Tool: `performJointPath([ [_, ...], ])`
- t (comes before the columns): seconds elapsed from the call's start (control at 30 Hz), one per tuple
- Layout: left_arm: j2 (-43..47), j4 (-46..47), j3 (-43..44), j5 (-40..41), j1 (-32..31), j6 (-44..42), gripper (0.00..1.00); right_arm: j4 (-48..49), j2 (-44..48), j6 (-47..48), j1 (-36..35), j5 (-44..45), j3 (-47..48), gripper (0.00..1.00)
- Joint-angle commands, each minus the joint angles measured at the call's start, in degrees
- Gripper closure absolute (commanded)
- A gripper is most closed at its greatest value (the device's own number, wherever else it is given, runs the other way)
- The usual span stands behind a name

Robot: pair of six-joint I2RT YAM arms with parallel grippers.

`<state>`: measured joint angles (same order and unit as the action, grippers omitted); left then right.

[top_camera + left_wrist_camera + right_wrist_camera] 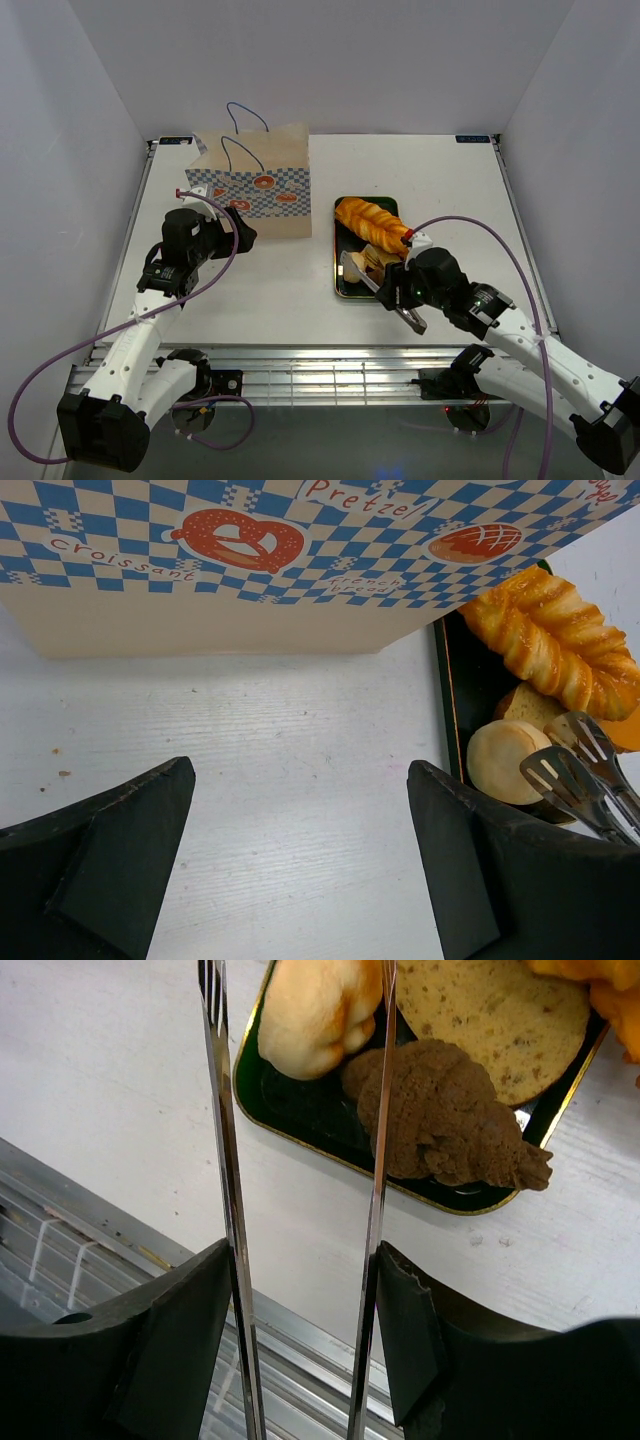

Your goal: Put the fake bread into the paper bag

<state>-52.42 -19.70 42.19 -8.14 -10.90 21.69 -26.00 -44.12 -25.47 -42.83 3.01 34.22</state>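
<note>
- My right hand (305, 1290) is clamped on the metal tongs (228, 1160); their blades stand apart over the near end of the tray (290, 1100).
- The fake bread (372, 225) all lies in that dark green tray: a brown croissant (445, 1120), a pale round roll (320, 1005), a flat slice (490, 1010) and a golden twisted loaf (550, 640).
- My left hand (300, 810) gapes wide, holding nothing, high over the desk (280, 740) near the foot of the paper bag (200, 610).
- The bag stands upright, left of the tray and apart from it.
</note>
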Motion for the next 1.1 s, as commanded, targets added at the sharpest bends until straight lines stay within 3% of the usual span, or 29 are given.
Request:
performJointPath([
  [0.0, 0.48, 0.28, 2.36, -0.74, -0.18, 0.10, 0.02, 2.44, -0.62, -0.80, -0.06, 0.60, -0.90, 0.37],
  [0.27, 0.48, 0.28, 2.28, -0.91, -0.18, 0.10, 0.02, 3.32, -2.38, -0.45, -0.06, 1.56, -0.55, 0.38],
  [0.63, 0.66, 0.28, 2.28, -0.91, -0.18, 0.10, 0.02, 2.62, -2.29, 0.51, 0.03, 1.65, 3.22, 0.58],
  [1.07, 0.57, 0.28, 2.28, -0.91, -0.18, 0.10, 0.02, 4.55, -3.07, 2.97, 0.03, 3.93, 16.66, 0.58],
])
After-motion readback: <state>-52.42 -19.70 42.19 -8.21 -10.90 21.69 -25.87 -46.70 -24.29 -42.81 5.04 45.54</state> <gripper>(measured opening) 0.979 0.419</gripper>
